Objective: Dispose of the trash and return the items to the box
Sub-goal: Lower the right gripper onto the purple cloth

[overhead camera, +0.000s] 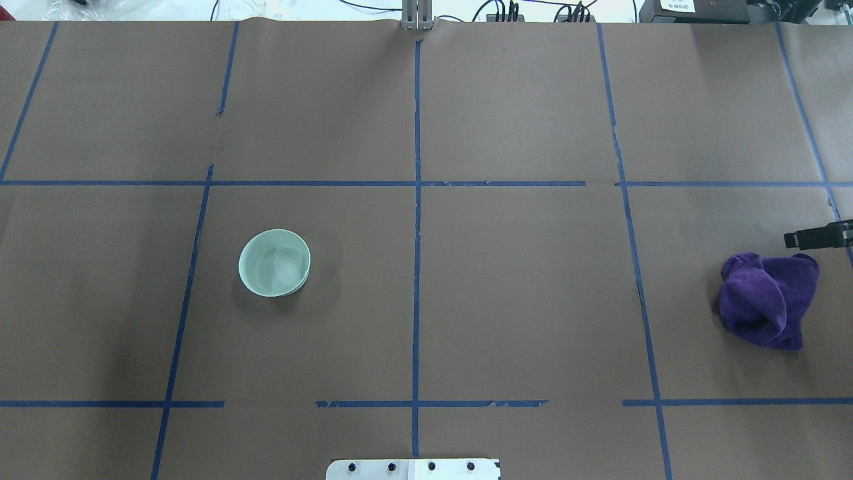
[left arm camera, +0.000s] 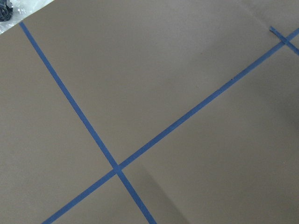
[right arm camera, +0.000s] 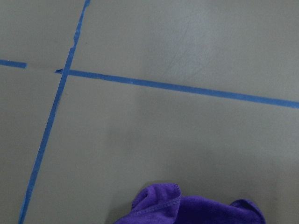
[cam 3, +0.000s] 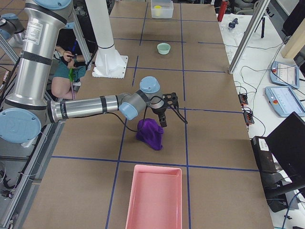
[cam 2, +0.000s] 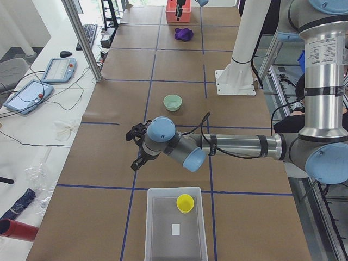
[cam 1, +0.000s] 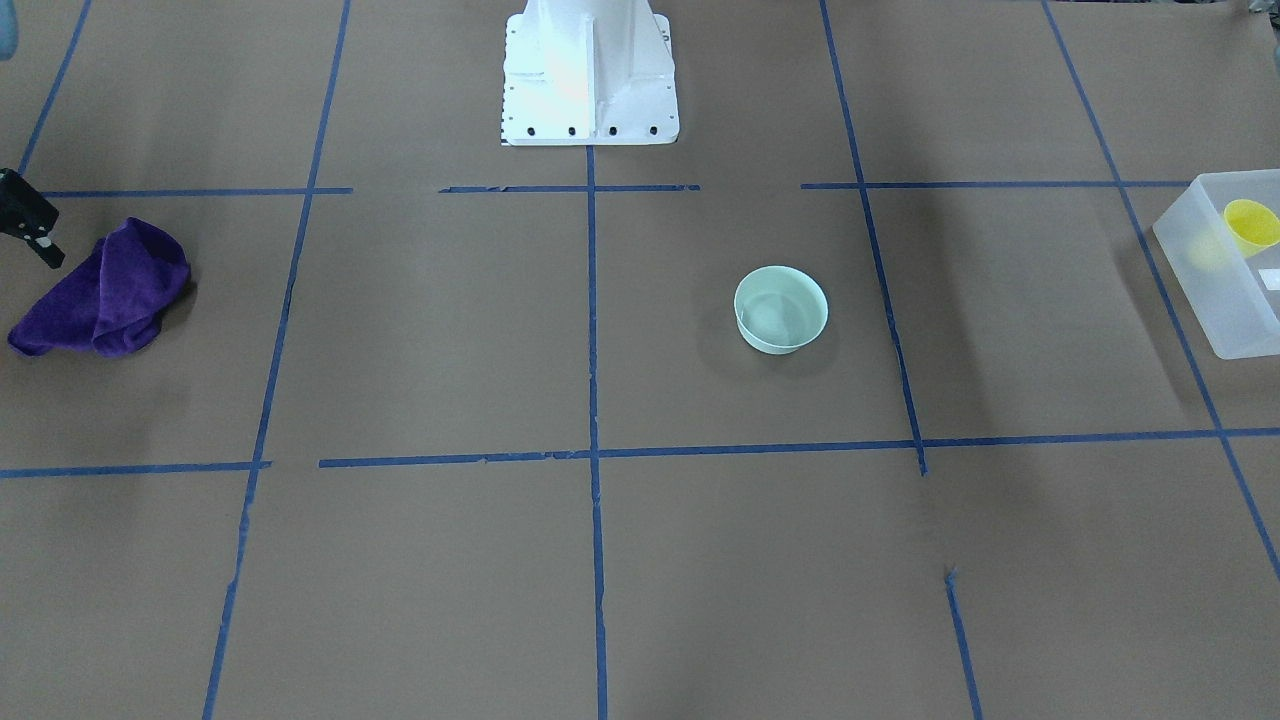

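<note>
1. Plainly upright and empty, the mint-green bowl [cam 1: 781, 310] is pictured in the front-facing view on the brown table [cam 1: 450, 560], well apart from the box [cam 1: 1215, 300] at the frame's right edge; the yellow cup [cam 1: 1252, 225] is already standing upright inside that box; the right gripper [cam 1: 40, 245] is cropped at the left edge beside a purple cloth [cam 1: 105, 290], and whether its fingers are apart cannot be told.
2. From overhead, the bowl is shown alone on the robot's left half; only a dark tip of the right gripper is caught, just beside the cloth.
3. From the left end, the left gripper [cam 2: 135, 148] is seen over bare table between bowl and box; whether its fingers are apart cannot be told.
4. From the right end, a pink tray [cam 3: 155, 195] is seen near the cloth.
5. By the wrist cameras, only taped table is shown on the left, and the cloth's edge on the right.
6. The bowl is judged light, stiff and thin-walled; its smooth plastic is likely slippery; a pinch on the rim, one finger inside and one outside, is suggested.
</note>
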Robot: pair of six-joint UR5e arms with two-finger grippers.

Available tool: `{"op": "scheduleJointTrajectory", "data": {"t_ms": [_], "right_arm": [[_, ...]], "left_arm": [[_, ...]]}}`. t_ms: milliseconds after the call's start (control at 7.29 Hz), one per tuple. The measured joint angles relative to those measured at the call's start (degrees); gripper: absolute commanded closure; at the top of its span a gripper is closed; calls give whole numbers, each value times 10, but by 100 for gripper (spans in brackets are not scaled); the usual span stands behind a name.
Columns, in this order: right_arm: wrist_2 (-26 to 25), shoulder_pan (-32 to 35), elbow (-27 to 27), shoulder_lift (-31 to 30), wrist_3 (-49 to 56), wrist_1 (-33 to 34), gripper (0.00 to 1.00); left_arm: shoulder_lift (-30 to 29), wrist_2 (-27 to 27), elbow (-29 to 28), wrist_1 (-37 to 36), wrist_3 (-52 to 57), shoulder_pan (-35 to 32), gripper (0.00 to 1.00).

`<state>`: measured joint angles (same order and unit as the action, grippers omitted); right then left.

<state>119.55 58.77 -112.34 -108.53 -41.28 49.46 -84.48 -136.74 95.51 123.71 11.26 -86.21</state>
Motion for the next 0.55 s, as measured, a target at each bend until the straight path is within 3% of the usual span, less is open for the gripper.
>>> {"op": "scheduleJointTrajectory", "data": {"t_ms": [275, 412, 549], "right_arm": [[-74, -92, 2, -21, -56, -41, 30], [-104, -132, 11, -22, -65, -46, 55], [-127, -164, 23, -21, -68, -47, 100]], "left_arm": [[-9, 1, 1, -2, 0, 0, 0], [-11, 1, 1, -2, 0, 0, 0], [-13, 1, 1, -2, 0, 1, 0]]}}
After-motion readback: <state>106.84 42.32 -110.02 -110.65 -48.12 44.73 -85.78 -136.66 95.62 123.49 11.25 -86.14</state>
